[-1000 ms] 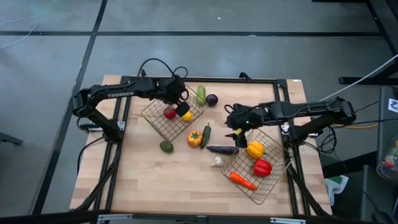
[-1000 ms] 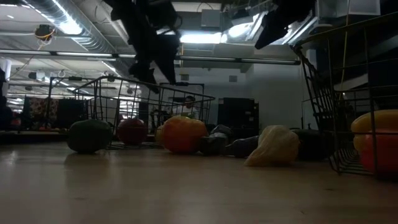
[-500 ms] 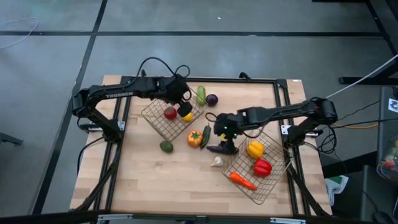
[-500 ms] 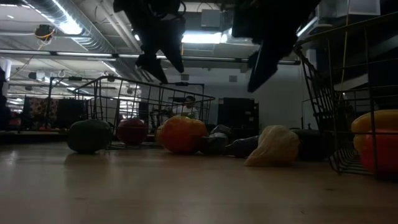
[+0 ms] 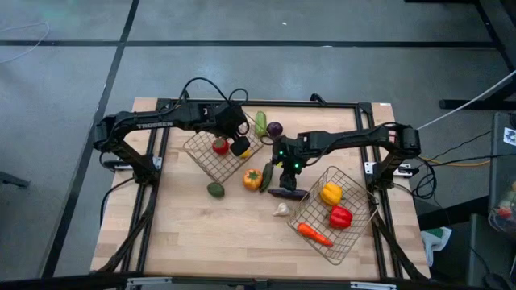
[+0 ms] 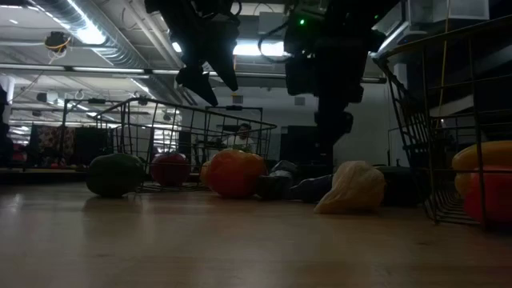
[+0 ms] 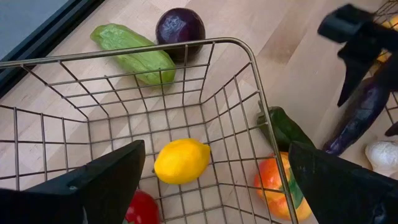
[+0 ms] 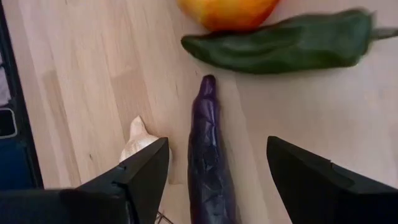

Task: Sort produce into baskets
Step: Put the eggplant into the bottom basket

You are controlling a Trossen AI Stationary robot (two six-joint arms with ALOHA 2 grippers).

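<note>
Right gripper (image 5: 288, 171) poised directly over the long dark purple aubergine (image 5: 288, 193) lying on the pale wooden table (image 5: 193, 234) between the two baskets. Its wrist view shows the fingers (image 8: 140, 177) spread, one on each side of the aubergine (image 8: 209, 155), nothing between them yet; lined up this way, I judge, to straddle its narrow body for a pick.

Left gripper (image 5: 235, 138) hangs over the left rectangular wire-mesh basket (image 5: 201, 157), jaws wide and empty. Under it sit a yellow lemon (image 7: 181, 160) and a red tomato (image 5: 219, 146), so that basket looks to be taking fruit.

Right wire-mesh basket (image 5: 355, 234) holds a yellow pepper (image 5: 330, 192), red pepper (image 5: 340, 216) and orange carrot (image 5: 314, 234) (vegetables, evidently).

Still loose on the table: dark green long pepper (image 8: 280, 43), orange-and-yellow round pepper (image 5: 252, 178), white garlic bulb (image 5: 280, 209), green avocado (image 5: 215, 189), pale green cucumber (image 7: 134, 53), purple onion (image 7: 180, 26).

View differences: the overhead view gives the full layout but hides the finger gap; the right wrist view alone shows the straddle. The low view shows both arms as dark shapes above the produce, and how near the right one is to the aubergine cannot be read there.
</note>
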